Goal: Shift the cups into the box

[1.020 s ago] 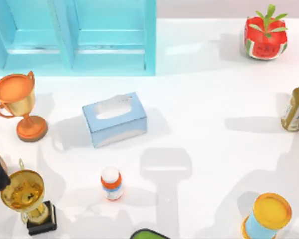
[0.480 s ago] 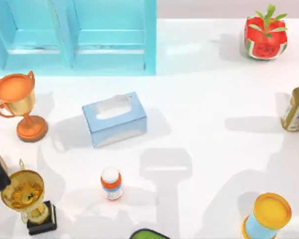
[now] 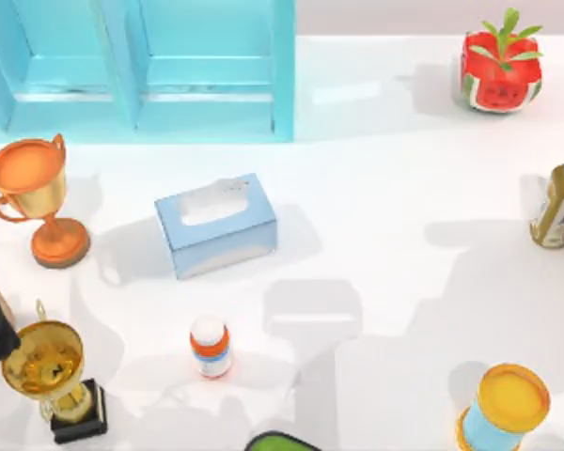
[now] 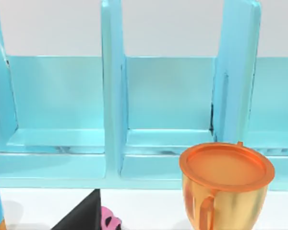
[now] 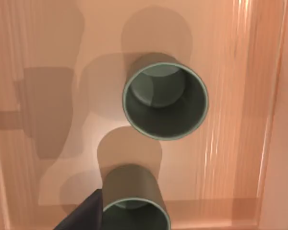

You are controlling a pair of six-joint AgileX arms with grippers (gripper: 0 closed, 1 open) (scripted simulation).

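White counter [image 3: 395, 188] under bright light, cluttered on every side. Far left: a turquoise shelf unit [image 3: 141, 66] with upright dividers. Left edge: an orange trophy cup [image 3: 33, 193], and nearer, a gold trophy cup [image 3: 49, 371] on a black base. A pale blue tissue box [image 3: 216, 224] sits left of centre, with a small white bottle with an orange band [image 3: 210, 346] nearer than it. Far right: a watermelon-patterned pot with a green sprout [image 3: 500, 68]. Right edge: an olive-coloured bottle [image 3: 559, 202]. Near right: a blue can with a yellow lid [image 3: 503, 409]. A dark-rimmed green object [image 3: 280, 442] is cut off by the near edge.

Right wrist view looks down into a wooden box [image 5: 240, 120] with a pale brown floor and a raised rim. 2 cups stand upright on that floor, both dark grey-green: 1 cup [image 5: 165, 98] with its round mouth fully open to the camera, the other cup [image 5: 133, 196] just beside it, partly cut by the frame edge. A dark corner of the pincer body sits against that second cup; cannot tell if the right pincer is apart or together.

Left wrist view faces the turquoise shelf unit across the counter, with the orange trophy cup close in front. Cannot tell the left pincer's state.
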